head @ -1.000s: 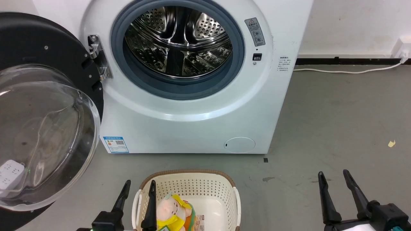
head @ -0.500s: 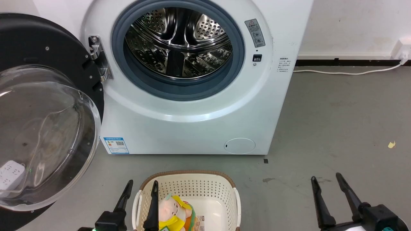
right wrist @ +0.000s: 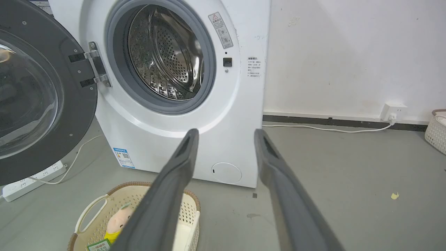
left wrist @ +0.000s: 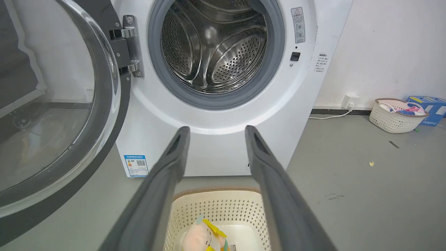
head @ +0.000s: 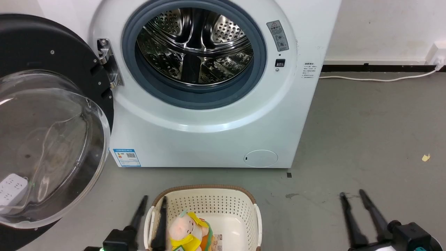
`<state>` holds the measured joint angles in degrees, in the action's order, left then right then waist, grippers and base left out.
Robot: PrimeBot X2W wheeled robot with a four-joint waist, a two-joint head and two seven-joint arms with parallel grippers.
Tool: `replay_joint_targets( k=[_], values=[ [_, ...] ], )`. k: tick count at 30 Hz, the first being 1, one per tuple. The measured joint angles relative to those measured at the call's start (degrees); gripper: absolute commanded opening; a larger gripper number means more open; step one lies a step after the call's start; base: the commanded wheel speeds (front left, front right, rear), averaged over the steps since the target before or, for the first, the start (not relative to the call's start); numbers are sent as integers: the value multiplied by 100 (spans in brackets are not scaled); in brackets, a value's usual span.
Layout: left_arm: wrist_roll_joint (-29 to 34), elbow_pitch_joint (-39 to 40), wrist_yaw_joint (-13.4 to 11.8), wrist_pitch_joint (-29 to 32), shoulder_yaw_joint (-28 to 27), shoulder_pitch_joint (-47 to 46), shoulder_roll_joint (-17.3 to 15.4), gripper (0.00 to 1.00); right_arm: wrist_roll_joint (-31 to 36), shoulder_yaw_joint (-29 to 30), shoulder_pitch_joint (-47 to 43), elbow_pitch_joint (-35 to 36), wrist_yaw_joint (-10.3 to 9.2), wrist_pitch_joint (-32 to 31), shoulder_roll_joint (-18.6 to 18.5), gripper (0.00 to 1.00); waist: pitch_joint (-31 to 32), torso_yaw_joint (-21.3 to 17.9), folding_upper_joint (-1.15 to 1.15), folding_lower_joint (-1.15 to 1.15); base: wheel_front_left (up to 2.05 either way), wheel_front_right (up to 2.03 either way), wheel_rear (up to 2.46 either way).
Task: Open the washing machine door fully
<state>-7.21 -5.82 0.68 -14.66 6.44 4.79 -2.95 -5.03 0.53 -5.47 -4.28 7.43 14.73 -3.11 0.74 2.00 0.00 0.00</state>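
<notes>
Head view: the washing machine door [head: 52, 118] stands swung wide at the left of the washing machine [head: 209, 139]. It hangs on its hinge [head: 108, 64], clear of the grey-rimmed opening, so the job looks all but done. The left gripper [head: 154, 199] and right gripper [head: 352, 194] hover well above the floor, fingers parted and empty, well apart from the door, likely to leave its swing free. The left one shows against the left rim of a laundry basket [head: 205, 189] that holds a plush toy [head: 183, 226].

Left wrist view: the left gripper [left wrist: 216, 129], released, frames the machine's front, with the door [left wrist: 52, 132] at the left.

Right wrist view: the right gripper [right wrist: 225, 131], likewise released, faces the open drum [right wrist: 163, 59].
</notes>
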Motion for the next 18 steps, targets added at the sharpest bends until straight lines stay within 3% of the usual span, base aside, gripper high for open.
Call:
replay_joint_targets(
  k=[18],
  values=[
    [57,43,0,167,-49,-8,3,0,41,-1,9,30,0,-158,0,0,-9,-25,0,0,0,0,0]
  ],
)
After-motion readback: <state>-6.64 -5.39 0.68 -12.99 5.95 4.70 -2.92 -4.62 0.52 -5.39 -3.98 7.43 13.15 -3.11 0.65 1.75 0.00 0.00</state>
